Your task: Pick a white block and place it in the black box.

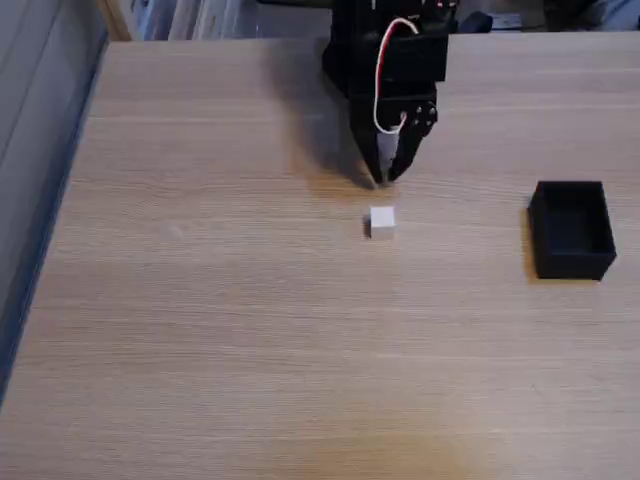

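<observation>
The white block (381, 221) is a small cube lying on the wooden table (250, 330) near the middle of the fixed view. The black box (572, 228) stands open-topped at the right, well apart from the cube. My black gripper (383, 180), with a red-and-white wire on it, points down from the far side of the table. Its fingertips meet in a narrow point just behind the cube, a short gap away, with nothing between them. The jaws look shut.
The table's left edge (60, 200) runs diagonally beside a grey-blue floor strip. Clutter lies beyond the far edge (200, 20). Bare wood stretches across the near half and between the cube and the box.
</observation>
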You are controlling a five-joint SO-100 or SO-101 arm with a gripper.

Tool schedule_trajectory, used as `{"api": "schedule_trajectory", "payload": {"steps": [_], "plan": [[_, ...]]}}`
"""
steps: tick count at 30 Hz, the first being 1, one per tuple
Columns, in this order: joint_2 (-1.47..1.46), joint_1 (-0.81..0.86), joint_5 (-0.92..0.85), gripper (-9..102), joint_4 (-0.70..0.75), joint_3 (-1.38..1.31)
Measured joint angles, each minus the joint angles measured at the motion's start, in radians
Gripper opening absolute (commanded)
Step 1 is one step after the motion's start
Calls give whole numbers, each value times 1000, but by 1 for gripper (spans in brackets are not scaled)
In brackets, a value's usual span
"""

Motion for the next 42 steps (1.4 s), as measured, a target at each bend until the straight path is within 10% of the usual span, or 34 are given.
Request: {"api": "schedule_trajectory", "payload": {"steps": [28,34,42], "plan": [[-410,109,-20,25,-209,-199],[-445,114,-46,1,-225,-215],[-428,110,-29,0,-198,-215]]}}
